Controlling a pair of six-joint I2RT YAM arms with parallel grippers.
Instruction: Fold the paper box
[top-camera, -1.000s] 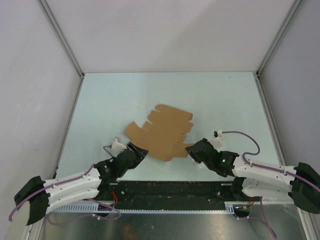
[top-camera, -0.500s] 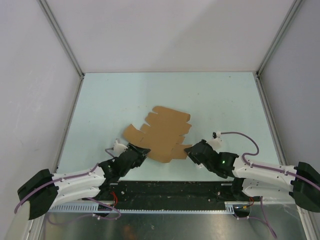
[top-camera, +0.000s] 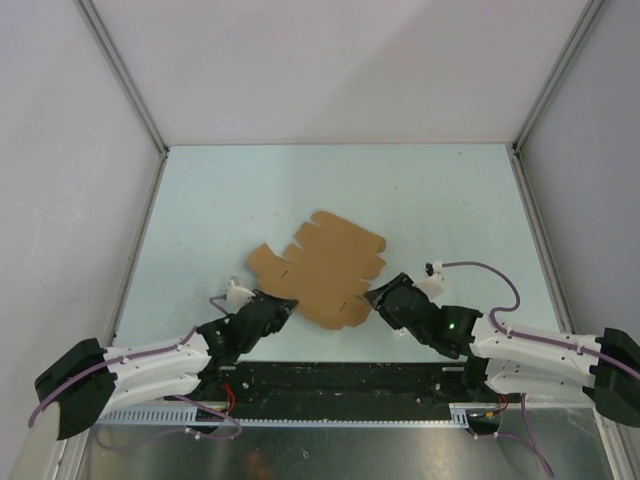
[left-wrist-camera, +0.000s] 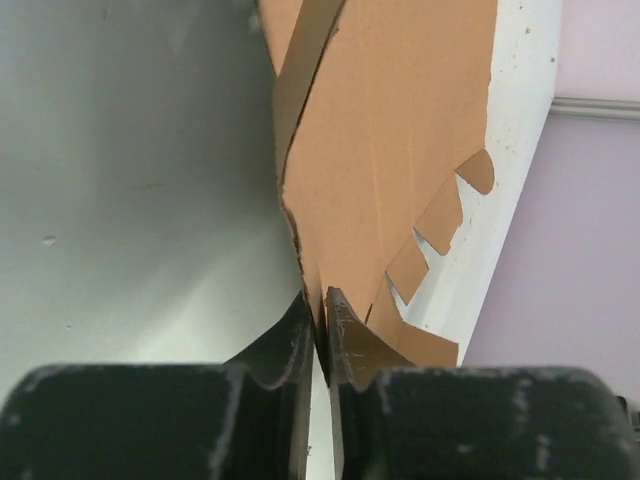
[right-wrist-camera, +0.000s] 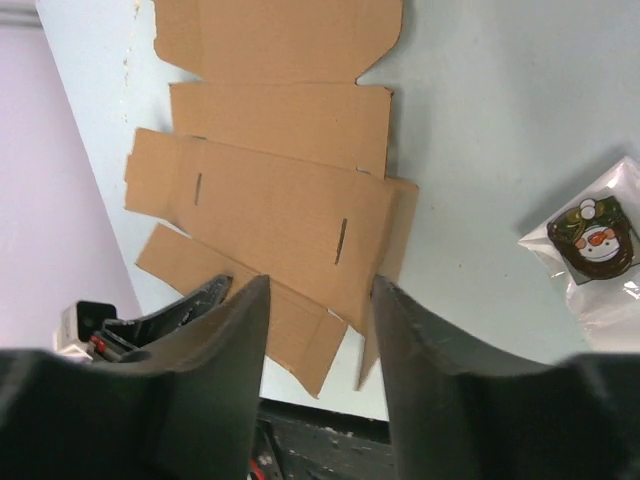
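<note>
The paper box (top-camera: 322, 266) is a flat brown die-cut sheet with flaps, lying on the pale table (top-camera: 230, 190) just ahead of both arms. My left gripper (top-camera: 284, 305) is at the sheet's near-left corner. In the left wrist view its jaws (left-wrist-camera: 322, 322) are shut on the thin edge of the paper box (left-wrist-camera: 400, 150), which rises a little there. My right gripper (top-camera: 372, 297) is at the near-right corner. In the right wrist view it (right-wrist-camera: 318, 290) stands open, and the paper box (right-wrist-camera: 270, 200) has a bent flap at its fingertips with nothing pinched.
A small clear bag with a snowman badge (right-wrist-camera: 593, 240) lies on the table to the right of the sheet. Grey walls and metal posts close in the table on three sides. The arms' black base rail (top-camera: 340, 380) runs along the near edge.
My left gripper has closed onto the sheet's near-left edge. My right gripper has opened and let go of the near-right corner. The sheet has shifted slightly.
</note>
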